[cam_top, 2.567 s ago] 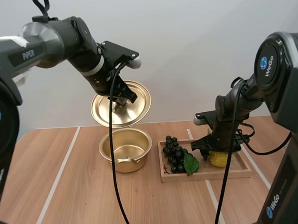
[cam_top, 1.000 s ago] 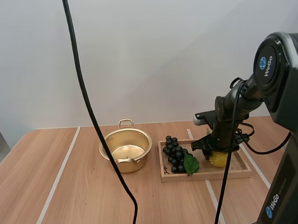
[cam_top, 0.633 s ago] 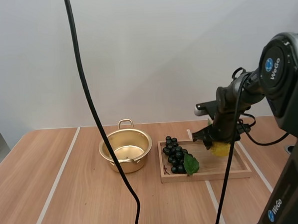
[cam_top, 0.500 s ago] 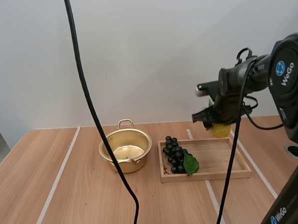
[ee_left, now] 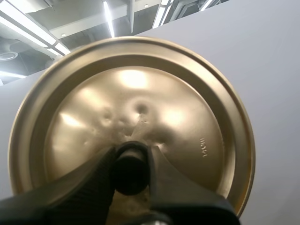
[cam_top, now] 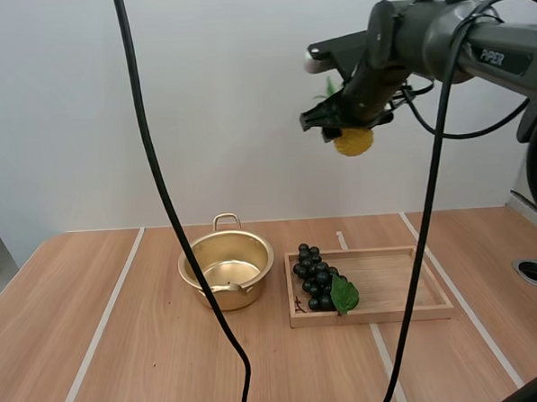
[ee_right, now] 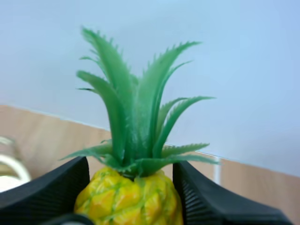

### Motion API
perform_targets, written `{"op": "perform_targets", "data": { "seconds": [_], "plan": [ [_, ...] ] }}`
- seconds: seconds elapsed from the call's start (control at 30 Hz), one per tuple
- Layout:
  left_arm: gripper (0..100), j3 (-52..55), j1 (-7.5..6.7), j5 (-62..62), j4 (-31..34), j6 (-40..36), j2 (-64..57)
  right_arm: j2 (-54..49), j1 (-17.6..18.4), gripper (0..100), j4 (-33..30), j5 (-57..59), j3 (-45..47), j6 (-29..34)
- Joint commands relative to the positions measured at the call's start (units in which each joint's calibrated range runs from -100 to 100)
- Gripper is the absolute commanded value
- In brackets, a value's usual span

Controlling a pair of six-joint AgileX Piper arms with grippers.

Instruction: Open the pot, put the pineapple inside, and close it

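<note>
Wood table: pot sits open, no lid on it, just left of tray w/ grapes. R gripper is high over table, well apart from pot, fingers pinching pineapple both sides, crown up. L gripper is clamped on knob of lid.

pot x1 | lid x1 | pineapple x1 | grape bunch x1 | wd tray x1 | tbl x1
</note>
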Motion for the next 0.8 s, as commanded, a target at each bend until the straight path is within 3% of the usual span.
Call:
{"op": "perform_targets", "data": {
  "seconds": [0.0,0.33,0.77],
  "plan": [
    [0,-0.6,0.08,-0.9,0.3,-0.6,-1.1,-0.3,3.1,0,0.3,4.1,-1.3,-1.3],
    [0,-0.8,0.08,1.9,3.6,-0.6,-2.9,6.1,10.9,0,0.3,10.0,-1.4,-3.2],
    [0,-0.8,0.08,7.6,9.3,-0.6,-3.4,18.5,17.3,0,2.2,8.4,-1.4,-3.3]
  ]
}}
